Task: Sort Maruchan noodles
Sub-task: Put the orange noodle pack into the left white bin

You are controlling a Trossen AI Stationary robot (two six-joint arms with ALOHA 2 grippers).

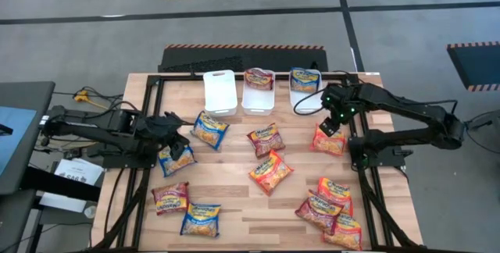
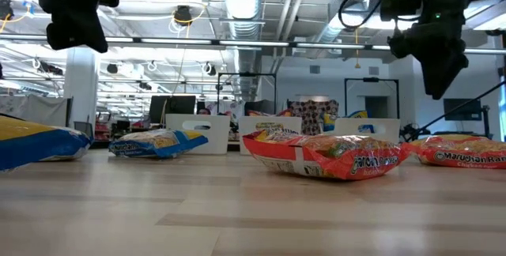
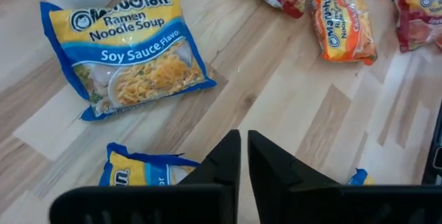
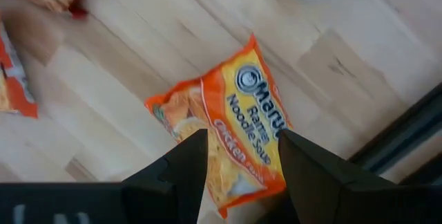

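two packets binned, rest left on tabletop (image 1: 234, 206); right claw (image 4: 238, 156) held open, empty, above orange packet (image 4: 228, 137); left claw (image 3: 243, 156) nearly shut, empty.

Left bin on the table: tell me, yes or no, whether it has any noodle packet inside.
No. In the high view the left bin shows only its bare white floor, while the other two bins each hold a packet.

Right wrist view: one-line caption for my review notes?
Open right gripper poised above an orange noodle packet lying on the wooden table.
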